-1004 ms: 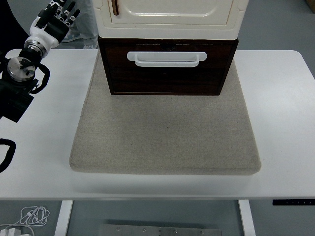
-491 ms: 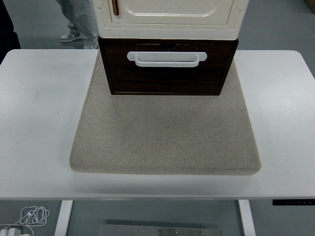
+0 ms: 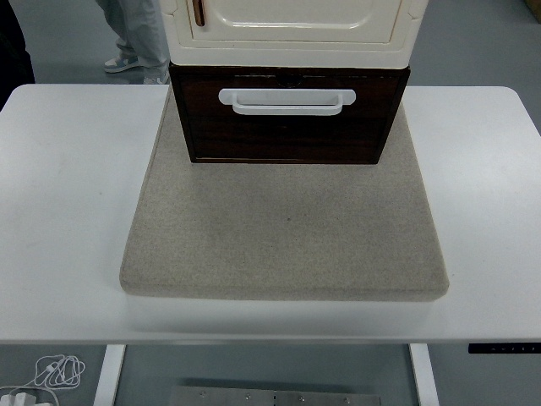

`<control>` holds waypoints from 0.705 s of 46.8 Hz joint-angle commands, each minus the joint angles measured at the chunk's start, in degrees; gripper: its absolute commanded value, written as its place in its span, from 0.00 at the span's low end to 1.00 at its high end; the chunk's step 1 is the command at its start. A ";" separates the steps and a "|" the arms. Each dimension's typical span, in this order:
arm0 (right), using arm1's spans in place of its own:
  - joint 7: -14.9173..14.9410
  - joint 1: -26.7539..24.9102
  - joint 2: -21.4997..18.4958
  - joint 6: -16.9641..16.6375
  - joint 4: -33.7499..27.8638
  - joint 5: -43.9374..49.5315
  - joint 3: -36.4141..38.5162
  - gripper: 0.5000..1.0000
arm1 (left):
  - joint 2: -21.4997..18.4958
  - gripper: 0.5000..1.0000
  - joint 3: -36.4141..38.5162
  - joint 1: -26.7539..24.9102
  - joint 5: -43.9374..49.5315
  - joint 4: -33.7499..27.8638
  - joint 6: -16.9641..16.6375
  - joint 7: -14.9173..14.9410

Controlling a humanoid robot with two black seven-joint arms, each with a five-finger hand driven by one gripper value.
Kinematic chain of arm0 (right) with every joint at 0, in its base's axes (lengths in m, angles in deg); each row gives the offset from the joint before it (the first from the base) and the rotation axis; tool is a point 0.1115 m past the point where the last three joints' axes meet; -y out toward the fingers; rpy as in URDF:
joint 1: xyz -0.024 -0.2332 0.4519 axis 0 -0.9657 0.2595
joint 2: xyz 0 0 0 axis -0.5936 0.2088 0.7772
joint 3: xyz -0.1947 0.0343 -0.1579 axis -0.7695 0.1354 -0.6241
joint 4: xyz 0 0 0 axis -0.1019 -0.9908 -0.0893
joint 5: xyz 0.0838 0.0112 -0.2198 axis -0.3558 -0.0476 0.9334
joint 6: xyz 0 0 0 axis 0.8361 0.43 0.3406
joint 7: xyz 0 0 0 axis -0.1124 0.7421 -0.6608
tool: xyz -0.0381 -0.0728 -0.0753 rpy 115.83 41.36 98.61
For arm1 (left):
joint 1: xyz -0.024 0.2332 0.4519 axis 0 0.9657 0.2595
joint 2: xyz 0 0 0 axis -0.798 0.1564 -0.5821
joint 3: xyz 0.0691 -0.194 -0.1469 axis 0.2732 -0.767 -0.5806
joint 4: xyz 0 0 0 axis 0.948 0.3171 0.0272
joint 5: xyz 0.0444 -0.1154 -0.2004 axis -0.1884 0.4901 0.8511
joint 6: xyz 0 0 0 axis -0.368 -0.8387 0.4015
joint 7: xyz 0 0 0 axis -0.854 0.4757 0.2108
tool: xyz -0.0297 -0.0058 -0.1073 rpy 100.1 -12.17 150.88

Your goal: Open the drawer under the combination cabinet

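Neither of my hands showed anywhere in the head view, so I could not tell whether they were wide, narrow or holding anything. A second earlier my left hand had been raised at the far left corner of the table, fingers spread and empty; half a second earlier it had already gone from the picture, and it was still gone now. Nothing else had shifted between those moments.

With no hand in sight, I could place the drawer [image 3: 286, 116] only by the side my arms come from: it faced my edge of the table, straight ahead and toward the far side. It was dark brown wood with a white bar handle [image 3: 286, 101] across its upper front. Its front stood no further out than the cream cabinet [image 3: 292, 25] stacked on top of it.

The drawer unit rested on the far part of a grey-beige mat [image 3: 283, 228], which lay on the white table [image 3: 68, 186]. Beyond the table's far left corner, a person's legs [image 3: 135, 34] stood on the floor.
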State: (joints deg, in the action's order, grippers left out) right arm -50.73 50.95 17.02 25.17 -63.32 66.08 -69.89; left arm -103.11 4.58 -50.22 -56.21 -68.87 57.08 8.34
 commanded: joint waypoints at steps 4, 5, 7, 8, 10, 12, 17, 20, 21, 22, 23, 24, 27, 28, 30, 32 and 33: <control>-0.07 0.00 0.00 0.00 0.04 0.00 0.00 0.85 | -2.29 1.00 0.21 -2.37 -6.13 -9.87 0.05 0.10; -0.07 0.00 0.00 0.00 0.04 0.00 0.00 0.85 | -2.47 1.00 0.21 -2.63 -7.18 -11.28 0.05 0.10; -0.07 0.00 0.00 0.00 -0.04 0.00 0.00 0.85 | -2.65 1.00 0.12 -2.89 -9.03 -13.83 -0.03 0.19; -0.07 0.00 0.00 0.00 0.04 0.00 0.00 0.85 | -2.65 1.00 0.21 -3.07 -9.91 -14.97 -0.12 0.27; 0.02 0.00 0.00 0.00 0.04 0.00 0.00 0.85 | -2.65 1.00 0.21 -3.33 -11.58 -17.08 -0.21 0.54; 0.02 0.00 0.00 0.00 0.04 0.00 0.00 0.85 | -2.74 1.00 0.21 -3.60 -12.90 -18.84 -0.12 0.71; 0.02 0.00 0.00 0.00 0.04 0.00 0.00 0.85 | -2.65 1.00 0.30 -3.69 -15.36 -23.15 -0.12 1.42; -0.07 0.00 0.00 0.00 -0.04 0.00 0.00 0.85 | -2.65 1.00 0.30 -3.69 -17.73 -26.23 -0.21 3.43; -0.07 0.00 0.00 0.00 0.04 0.00 0.00 0.85 | -2.56 1.00 0.30 -3.69 -18.61 -27.11 -0.21 4.31; -0.07 0.00 0.00 0.00 -0.04 0.00 0.00 0.85 | -2.56 1.00 0.21 -3.69 -19.58 -27.90 -0.30 5.19; -0.07 0.00 0.00 0.00 -0.04 0.00 0.00 0.85 | -2.47 1.00 0.21 -3.69 -20.28 -28.51 -0.21 5.89; -0.07 0.00 0.00 0.00 0.04 0.00 0.00 0.85 | -2.39 1.00 0.21 -3.69 -20.90 -29.22 -0.21 6.60; -0.07 0.00 0.00 0.00 -0.04 0.00 0.00 0.85 | -2.30 1.00 0.30 -3.69 -21.61 -30.98 0.31 8.09; 0.02 0.00 0.00 0.00 0.04 0.00 0.00 0.85 | -2.30 1.00 0.30 -3.69 -21.70 -31.68 0.49 8.62; -0.07 0.00 0.00 0.00 -0.04 0.00 0.00 0.85 | -2.65 1.00 0.64 -3.69 -21.70 -33.26 0.75 9.76; 0.02 0.00 0.00 0.00 0.04 0.00 0.00 0.85 | -2.82 1.00 1.87 -4.21 -21.70 -34.75 1.54 10.99; 0.02 0.00 0.00 0.00 0.04 0.00 0.00 0.85 | -3.17 1.00 2.75 -4.65 -21.70 -35.37 2.16 11.52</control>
State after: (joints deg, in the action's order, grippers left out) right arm -50.77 50.94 17.02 25.17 -63.32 66.08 -69.89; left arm -105.70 5.33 -53.99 -77.90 -102.10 57.86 18.07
